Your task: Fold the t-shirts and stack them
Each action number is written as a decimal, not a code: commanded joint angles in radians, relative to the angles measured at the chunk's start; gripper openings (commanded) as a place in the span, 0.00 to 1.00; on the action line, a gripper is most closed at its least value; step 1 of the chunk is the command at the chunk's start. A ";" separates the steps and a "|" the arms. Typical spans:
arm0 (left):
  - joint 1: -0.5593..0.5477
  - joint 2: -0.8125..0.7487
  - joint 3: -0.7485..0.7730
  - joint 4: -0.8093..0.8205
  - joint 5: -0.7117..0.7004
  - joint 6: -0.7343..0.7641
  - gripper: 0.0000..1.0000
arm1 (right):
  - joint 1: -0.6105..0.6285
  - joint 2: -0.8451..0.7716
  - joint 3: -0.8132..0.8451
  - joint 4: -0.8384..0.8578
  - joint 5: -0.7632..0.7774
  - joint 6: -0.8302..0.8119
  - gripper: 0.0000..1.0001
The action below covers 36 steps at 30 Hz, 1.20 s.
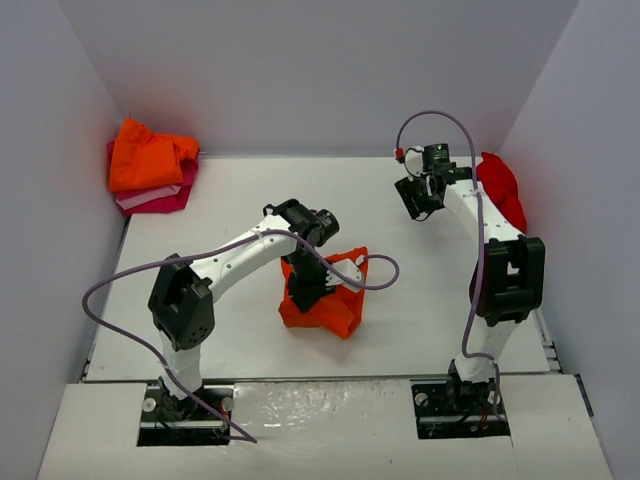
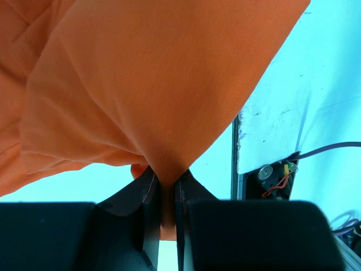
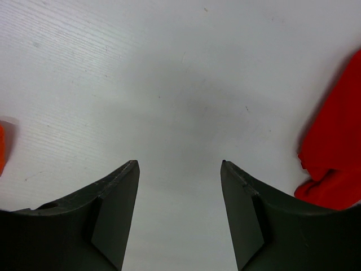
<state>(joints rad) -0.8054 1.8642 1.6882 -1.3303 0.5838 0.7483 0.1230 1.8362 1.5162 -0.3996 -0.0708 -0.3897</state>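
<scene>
**A:** Where is your left gripper (image 2: 163,186)?

**B:** It is pressed together, pinching a fold of the orange t-shirt (image 1: 325,300). You have that shirt bunched up in the middle of the top view, on the table (image 1: 420,310).

**A:** And your right gripper (image 3: 179,166)?

**B:** Its fingers stand spread, gripping no cloth, over the table at the upper right of the frame. The red t-shirt (image 1: 503,190) lies just beside it, heaped against the right wall.

**A:** What else do you have?

**B:** A pile in the upper left corner. A crumpled orange tee (image 1: 148,155) lies on top, with a pale pink t-shirt (image 1: 135,197) and a magenta t-shirt (image 1: 170,200) folded underneath.
</scene>
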 commanded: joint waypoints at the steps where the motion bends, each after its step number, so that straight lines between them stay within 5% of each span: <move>1: 0.012 0.013 0.060 -0.140 0.028 0.015 0.00 | -0.003 -0.059 0.010 0.036 -0.011 0.003 0.57; 16: 0.167 0.300 0.435 -0.194 0.054 0.048 0.00 | -0.008 -0.071 -0.034 0.039 0.008 -0.017 0.57; 18: 0.190 0.324 0.480 -0.181 0.045 0.033 0.10 | -0.008 -0.079 -0.041 0.039 0.005 -0.015 0.57; 21: 0.215 0.340 0.509 -0.145 0.041 -0.001 0.68 | -0.008 -0.089 -0.057 0.042 0.000 -0.017 0.57; 25: 0.242 0.325 0.489 -0.068 0.015 -0.038 0.93 | -0.009 -0.111 -0.068 0.041 0.009 -0.022 0.57; 31: 0.276 0.243 0.404 0.013 -0.012 -0.066 0.97 | -0.010 -0.166 -0.062 0.041 -0.010 -0.021 0.56; 36: 0.298 0.213 0.363 0.050 -0.021 -0.069 0.97 | -0.006 -0.244 -0.069 0.037 -0.108 -0.006 0.33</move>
<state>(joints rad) -0.5293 2.1944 2.0595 -1.3025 0.5692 0.6948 0.1184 1.7146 1.4376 -0.3855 -0.1039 -0.4029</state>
